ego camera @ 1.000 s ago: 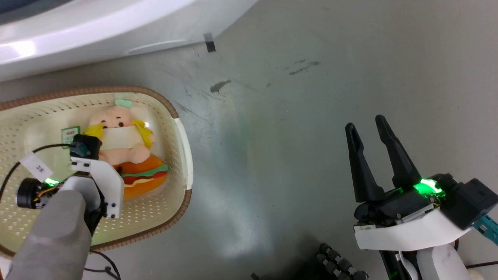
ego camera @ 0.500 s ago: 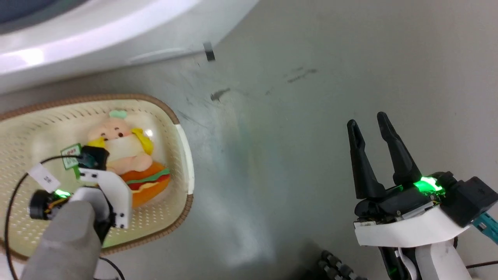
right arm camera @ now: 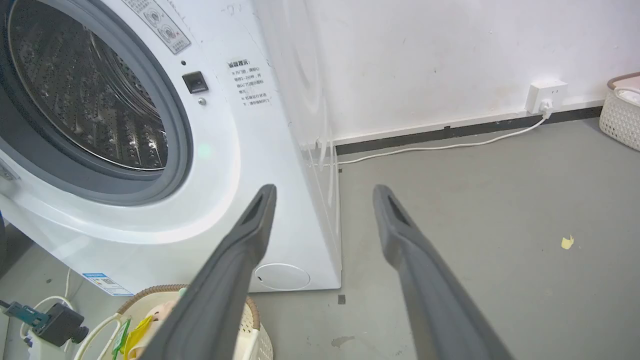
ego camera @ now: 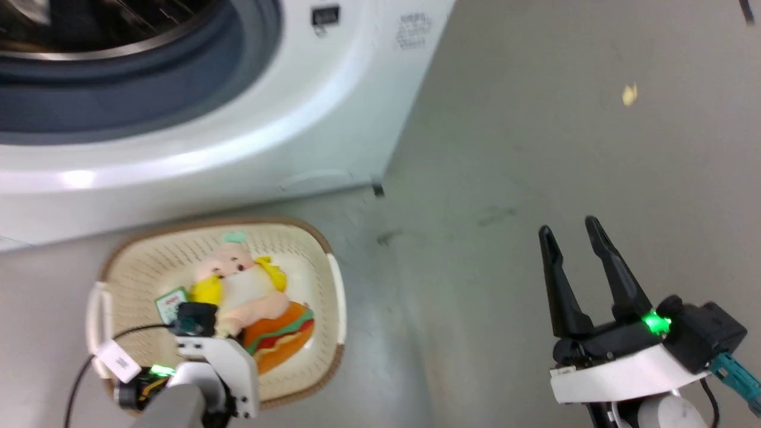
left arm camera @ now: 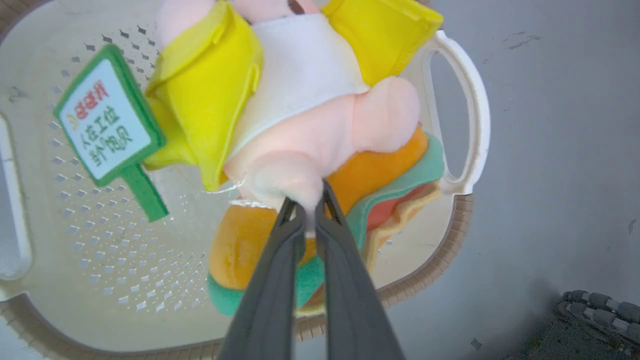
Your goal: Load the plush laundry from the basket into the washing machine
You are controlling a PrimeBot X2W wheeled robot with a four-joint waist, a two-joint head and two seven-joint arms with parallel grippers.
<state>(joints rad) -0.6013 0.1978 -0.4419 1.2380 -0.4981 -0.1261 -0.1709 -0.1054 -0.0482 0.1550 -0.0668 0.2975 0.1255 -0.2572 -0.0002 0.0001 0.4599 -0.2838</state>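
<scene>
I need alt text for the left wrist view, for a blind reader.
The left pincer, shut, pinches a pink limb of the plush doll with yellow cloth flaps seated on an orange burger, over the cream perforated plastic basket on grey floor.

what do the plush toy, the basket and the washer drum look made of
Plush toy: soft matte fabric, likely fleece and felt; fuzzy nap, flat yellow panels.
Basket: smooth cream plastic, probably moulded; regular holes, woven-look brown rim.
Washer drum: shiny perforated metal, seemingly steel; bright glints.
</scene>
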